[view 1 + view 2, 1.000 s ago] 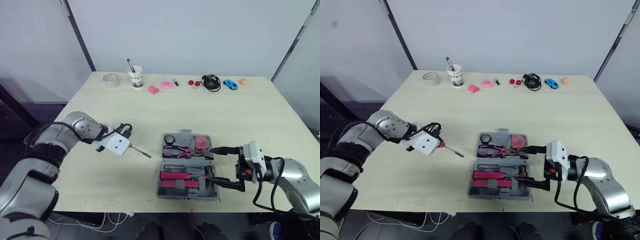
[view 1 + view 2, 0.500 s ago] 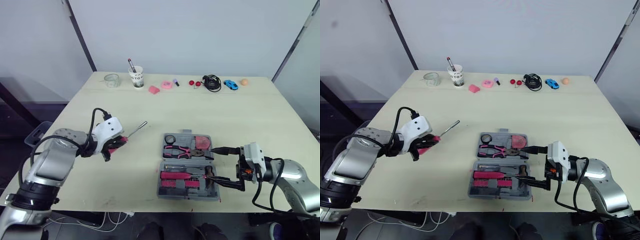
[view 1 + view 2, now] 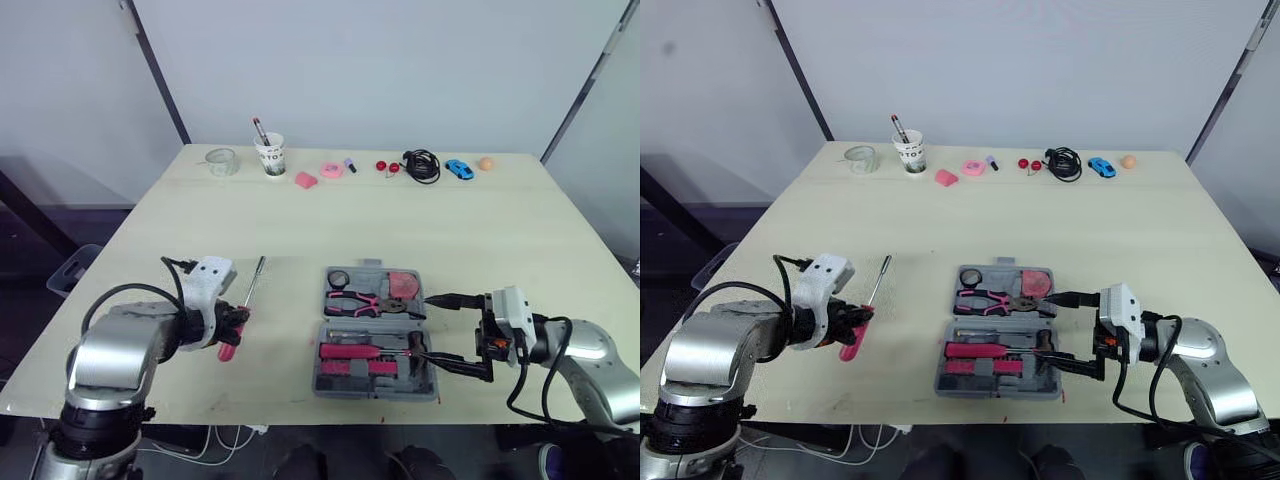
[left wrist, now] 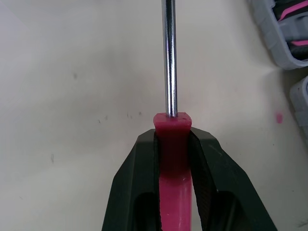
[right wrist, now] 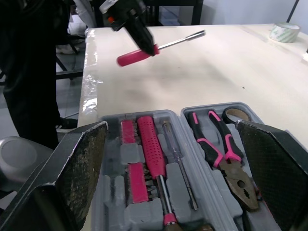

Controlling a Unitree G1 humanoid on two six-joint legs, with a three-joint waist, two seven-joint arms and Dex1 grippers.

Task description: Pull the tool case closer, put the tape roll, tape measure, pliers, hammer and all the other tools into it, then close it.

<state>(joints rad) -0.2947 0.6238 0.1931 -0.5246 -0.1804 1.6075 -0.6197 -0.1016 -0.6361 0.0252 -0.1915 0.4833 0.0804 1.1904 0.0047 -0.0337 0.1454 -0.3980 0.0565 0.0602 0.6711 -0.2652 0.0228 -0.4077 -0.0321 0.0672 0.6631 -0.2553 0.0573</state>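
Screwdriver [image 4: 169,62], pink handle, round chrome shaft, clamped in left gripper [image 4: 172,137].
Right gripper [image 3: 422,328] gapes wide at grey moulded tool case [image 3: 374,266].

A robot test lab, indicated by bare pale walls [image 3: 380,60], black frame poles [image 3: 160,78], a plain wooden counter [image 3: 500,235], its far edge lined with a paper cup [image 3: 271,155], a toy car [image 3: 460,169], a coiled cable [image 3: 424,166]

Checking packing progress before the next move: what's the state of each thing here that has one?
tool case: open, lying flat
screwdriver: held by its pink handle, above the table
left gripper: shut on the screwdriver
right gripper: open, at the case's right side
pliers: seated in the case
tape roll: in the case, beside the pliers
paper cup: upright, pen inside
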